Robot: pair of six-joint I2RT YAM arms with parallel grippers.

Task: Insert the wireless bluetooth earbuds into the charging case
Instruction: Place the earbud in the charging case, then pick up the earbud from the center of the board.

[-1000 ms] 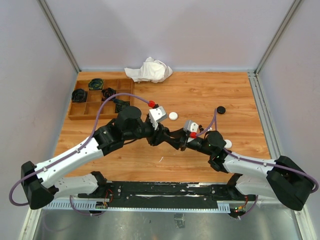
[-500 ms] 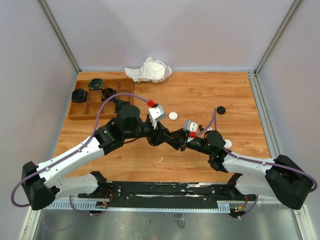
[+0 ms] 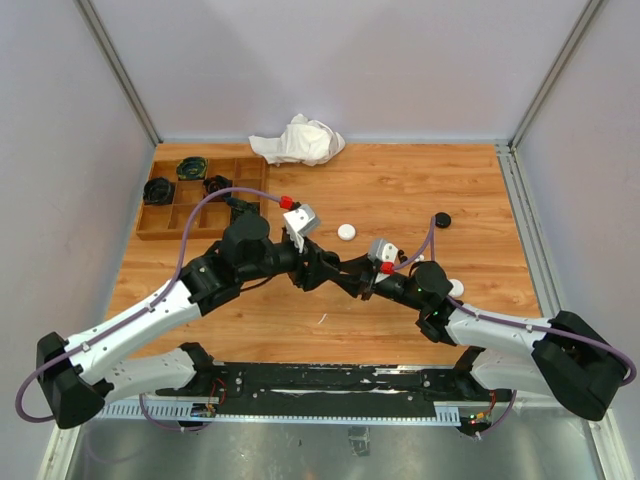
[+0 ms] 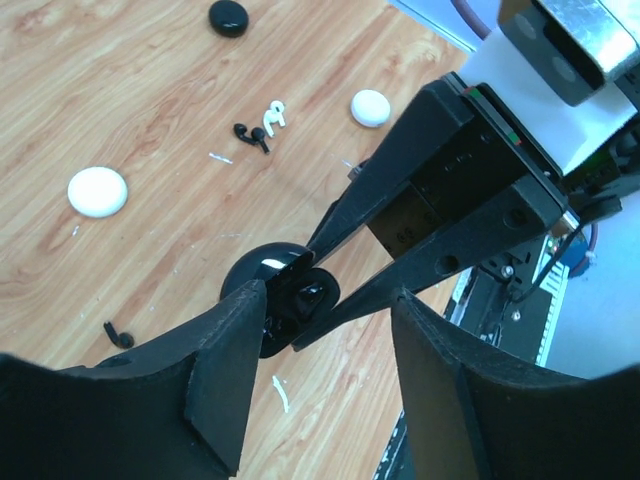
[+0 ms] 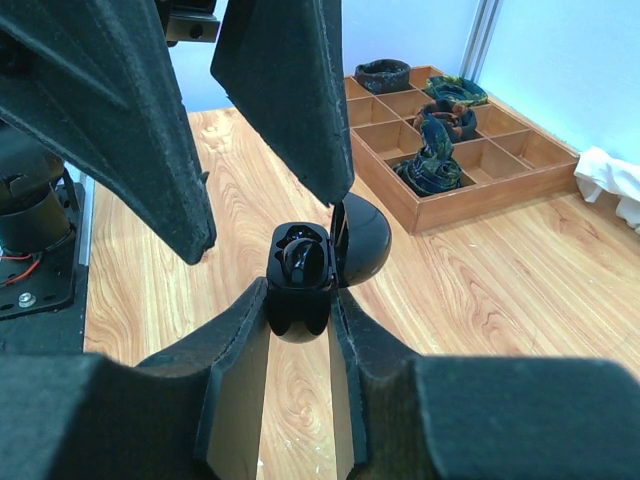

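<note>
I look down on a wooden table (image 3: pixel 420 180) closed in by pale walls (image 3: pixel 330 60), with metal posts (image 3: pixel 119 70) at the far corners. At the far left of the table stands a wooden tray (image 3: pixel 170 234) of compartments, some with dark bundles inside. A crumpled white cloth (image 3: pixel 298 140) lies at the far edge.

The two arms meet in the middle and hide the boards under them. The right gripper (image 5: pixel 300 300) is clamped on the black charging case (image 5: pixel 300 262), whose lid is tipped open; one black bud sits inside it. The left gripper (image 4: pixel 325 320) stands just over the case with its jaws apart, and it holds nothing.

Around them lie a white round case (image 4: pixel 97 191), a second white case (image 4: pixel 370 107) and a black round case (image 4: pixel 228 17).

Of the wireless bluetooth earbuds (image 4: pixel 262 125), a white one and a black one lie just beside each other between these cases. A lone black bud (image 4: pixel 119 337) lies well apart from them, near the left finger. A thin white sliver (image 4: pixel 282 392) lies near the case.
</note>
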